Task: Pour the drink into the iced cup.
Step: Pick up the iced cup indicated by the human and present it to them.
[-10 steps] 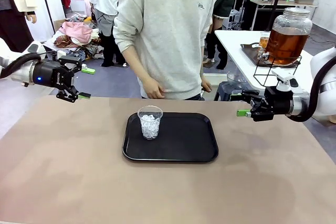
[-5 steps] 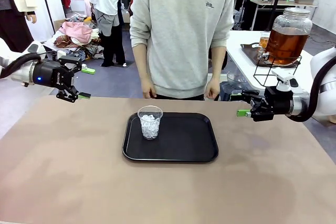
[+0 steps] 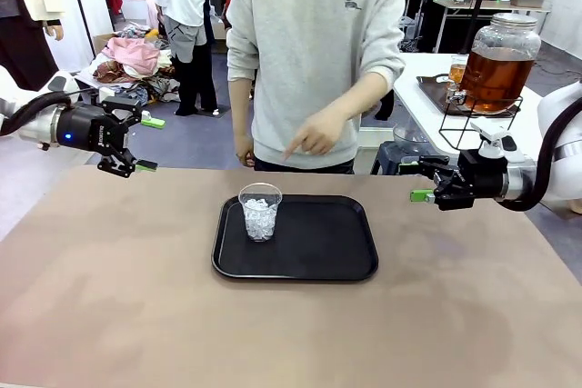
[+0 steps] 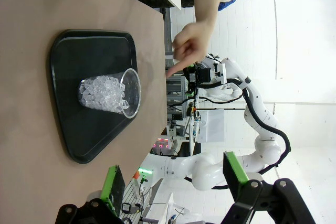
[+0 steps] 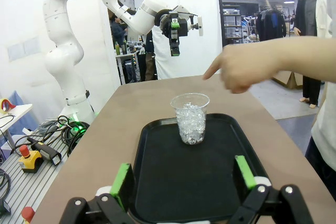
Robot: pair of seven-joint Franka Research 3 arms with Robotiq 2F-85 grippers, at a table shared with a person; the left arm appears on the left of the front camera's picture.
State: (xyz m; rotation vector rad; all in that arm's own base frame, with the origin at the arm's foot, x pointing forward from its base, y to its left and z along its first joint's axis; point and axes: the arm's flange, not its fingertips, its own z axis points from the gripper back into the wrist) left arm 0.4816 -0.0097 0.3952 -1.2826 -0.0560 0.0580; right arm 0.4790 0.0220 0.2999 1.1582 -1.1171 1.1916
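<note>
Look for the drink [image 3: 494, 79] in the lidded glass jar [image 3: 506, 38], up on a wire stand well to the right of the tray [image 3: 336, 261] and behind it, on a white side table rather than on the bench [image 3: 118, 297]. Find the cup [image 3: 260, 213] of ice upright on the tray's left half, about midway between its near and far edges, with no liquid in it as far as can be seen. Note the person's hand [image 3: 314, 140] just beyond the tray's far edge, forefinger aimed down toward the cup without touching it.

Treat this, judging by that, as the very start: nothing poured, nothing grasped. Bring cup and jar together before any liquid flows. Probably carry the cup over to the jar, which looks too large and full to tip safely. Prefer the right arm, as the nearer one to the jar. Wait for the pointing hand to clear. Come at the cup from the side, not over its rim. Grip low on the wall and squeeze lightly, since thin plastic is likely to buckle. Keep it upright so no ice spills.

See the left gripper [image 3: 148, 144] hovering well left of the tray, above the bench, pointed right and slightly down, jaws spread wide on nothing. See the right gripper [image 3: 414, 181] just right of the tray's far right corner, level, aimed left toward it, likewise spread wide and empty.
</note>
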